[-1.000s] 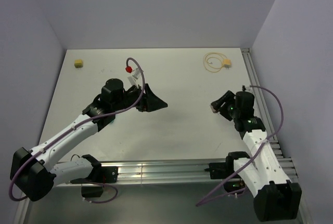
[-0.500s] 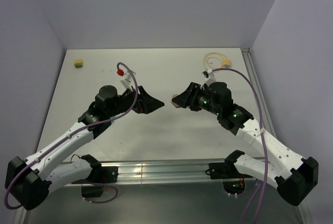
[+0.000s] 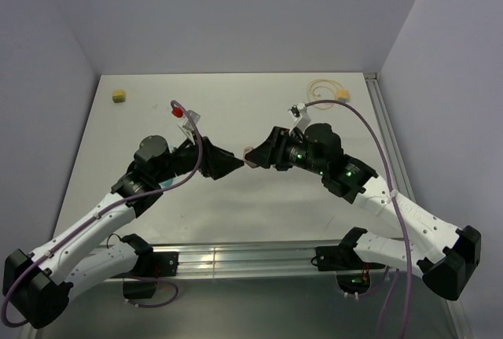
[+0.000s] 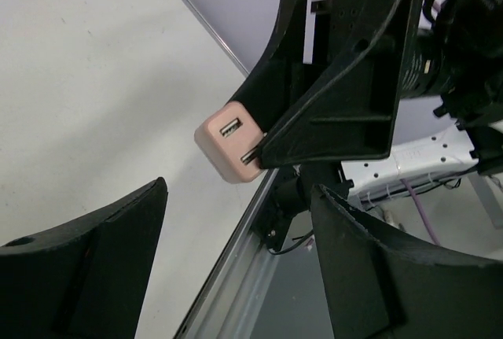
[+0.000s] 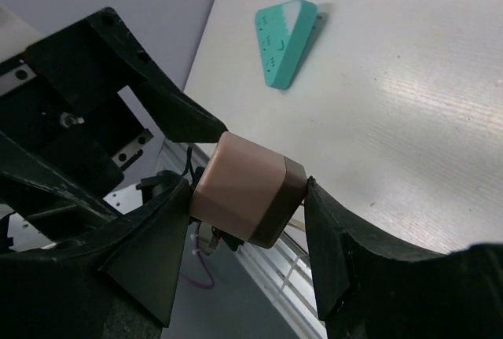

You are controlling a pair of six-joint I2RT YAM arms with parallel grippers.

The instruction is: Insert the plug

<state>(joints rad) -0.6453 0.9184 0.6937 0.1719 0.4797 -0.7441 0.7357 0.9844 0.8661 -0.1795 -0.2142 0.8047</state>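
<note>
"How do the fingers stand?"

"My right gripper (image 5: 247, 189) is clamped on a pink block (image 4: 228, 146) with two slots in its face, held above the table (image 3: 141, 111). My left gripper (image 3: 229, 164) has its fingers spread wide with nothing between them, tips just beside that block."

"And the plug?"

"I see the plug (image 3: 343, 97) lying near the table's far right edge, on its looped cable (image 3: 317, 84), well apart from both grippers. My right wrist view also shows a teal wedge (image 5: 284, 31) on the table."
</note>
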